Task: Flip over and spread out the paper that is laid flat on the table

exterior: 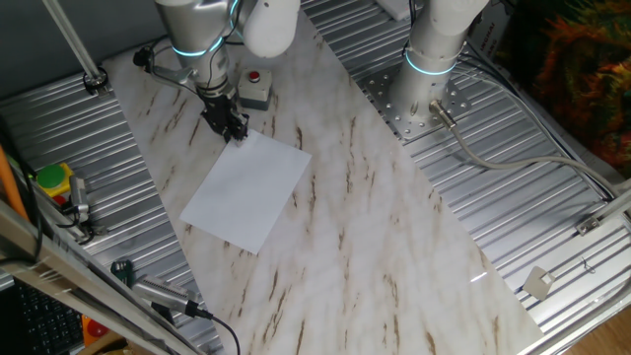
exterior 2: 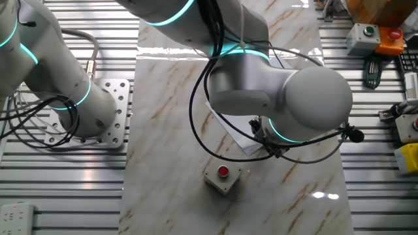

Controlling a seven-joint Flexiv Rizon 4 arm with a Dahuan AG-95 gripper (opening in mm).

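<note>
One fixed view: high, looking steeply down along the table (exterior: 394,247), moderately far; arm (exterior: 202,39) at the far end. The other fixed view: opposite side, overhead, closer, with the arm's wrist (exterior 2: 281,98) filling its centre. Shared: marble top, paper (exterior: 246,189) (exterior 2: 245,142), red-button box (exterior: 255,89) (exterior 2: 221,176), arm base (exterior: 426,84) (exterior 2: 78,98).

paper (exterior 2: 243,143) — mostly hidden behind arm in one fixed view only | end effector (exterior: 229,125) — finger gap unclear
</note>
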